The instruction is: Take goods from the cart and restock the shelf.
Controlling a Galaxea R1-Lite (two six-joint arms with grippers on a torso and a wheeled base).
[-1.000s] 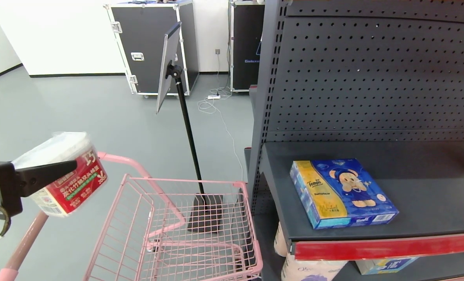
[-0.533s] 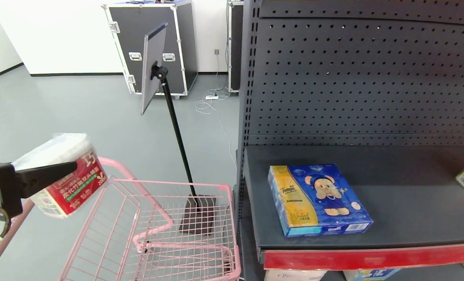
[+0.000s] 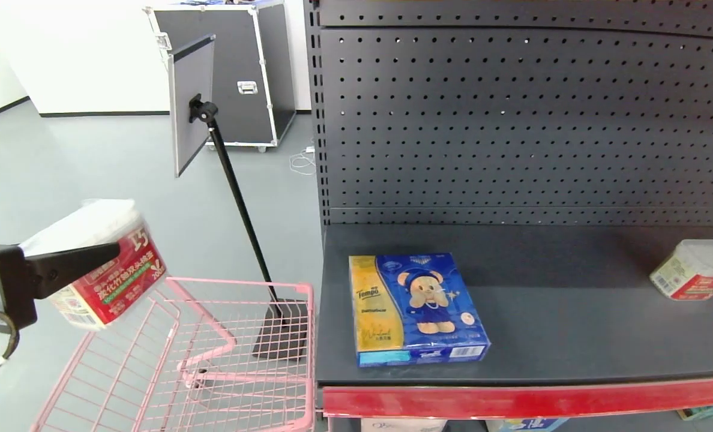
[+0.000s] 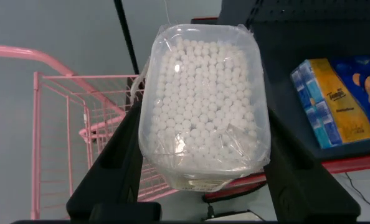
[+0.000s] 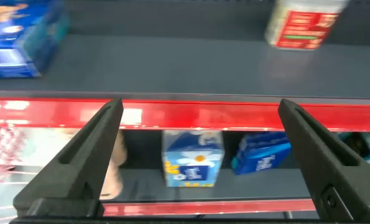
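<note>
Cotton-swab tub [image 3: 116, 276]: 9 o'clock, clamped in left gripper [image 4: 200, 118], above cart [image 3: 236, 281] at 7 o'clock.
Right gripper [image 5: 199, 106]: spread wide, holding nothing, facing the shelf [image 3: 572, 336] edge.
Shelf: tissue box [image 3: 413, 309] at 5 o'clock, second tub [image 3: 695, 276] at 3 o'clock.
Risk: the glossy wrap may slip, and a low swing may clip the tissue box.

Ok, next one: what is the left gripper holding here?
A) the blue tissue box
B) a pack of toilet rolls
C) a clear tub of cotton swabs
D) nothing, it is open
C: the left gripper is shut on the tub of cotton swabs, held up near the pink cart, while the blue tissue box lies flat on the shelf.
</note>
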